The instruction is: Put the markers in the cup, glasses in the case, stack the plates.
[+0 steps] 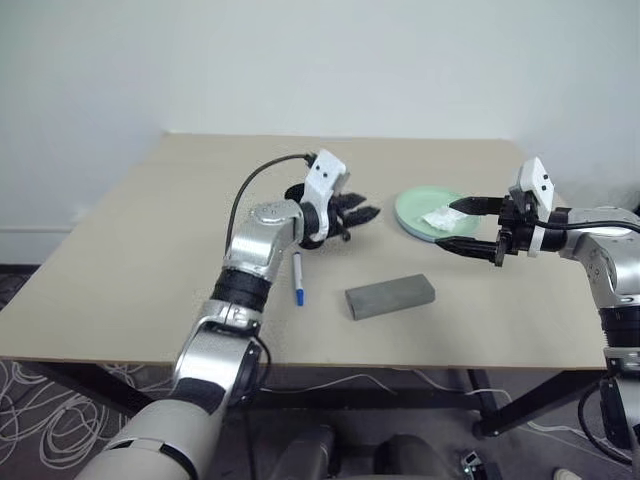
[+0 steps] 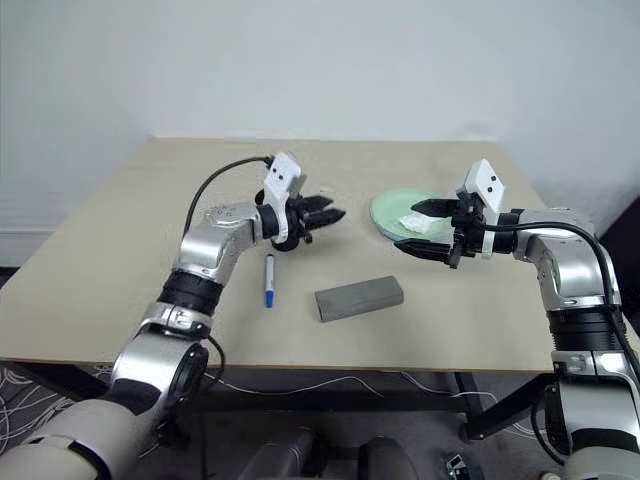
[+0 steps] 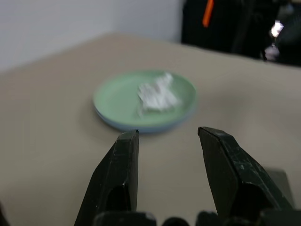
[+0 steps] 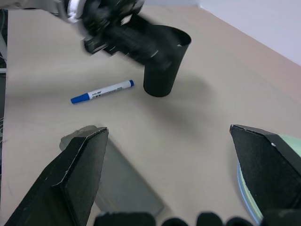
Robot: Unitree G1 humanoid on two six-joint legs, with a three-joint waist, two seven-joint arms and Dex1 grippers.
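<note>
A blue-capped marker [image 1: 297,278] lies on the table just left of the grey case [image 1: 390,296], whose flap is shut. The black cup [image 4: 162,77] stands upright beyond the marker. My left gripper [image 1: 368,212] hovers right beside its rim, open and empty, pointing toward the plates. The green plate [image 1: 428,212] rests on a light blue plate whose rim [image 3: 141,128] shows beneath it, and a crumpled white tissue [image 1: 438,218] lies on top. Over the plates' right side my right gripper [image 1: 462,226] is wide open, holding nothing. The glasses are out of view.
The tan table [image 1: 150,280] has bare room on its left half and along the far edge. A white wall stands behind it. Cables and dark table legs lie on the floor below the front edge.
</note>
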